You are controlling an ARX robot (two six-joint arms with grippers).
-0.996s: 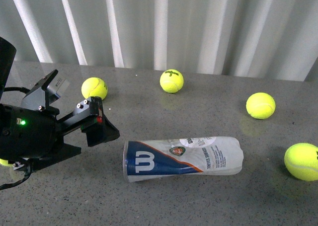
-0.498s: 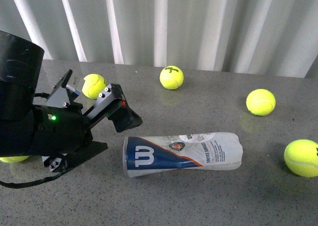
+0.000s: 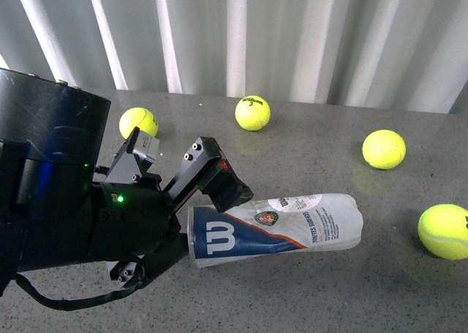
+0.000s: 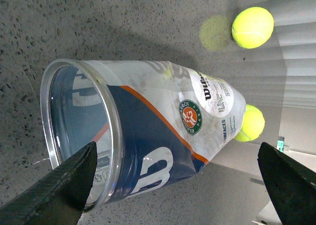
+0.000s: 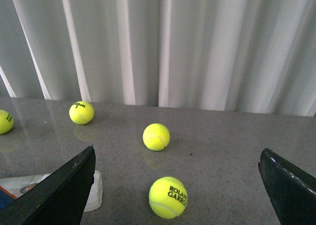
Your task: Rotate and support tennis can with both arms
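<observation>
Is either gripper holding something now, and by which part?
Nothing is held. The left gripper is open around the rimmed end of the tennis can, not closed on it; the right gripper is open and empty.

front view wide; left wrist close on the shared tennis can [image 4: 163,131]

My left arm [image 3: 51,150]: thick matt-black cylindrical segments; a small green light [image 3: 119,198] glows on the wrist housing; a pale grey block [image 3: 148,144] sits on top of that housing; the finger mount bears silver screw heads [image 3: 191,156] and a red spot [image 3: 223,165]; a thin black cable [image 3: 73,302] loops underneath; my left fingers [image 4: 57,188] are flat black blades, finely textured, with slanted edges; my right fingers [image 5: 64,188] are the same black wedges
</observation>
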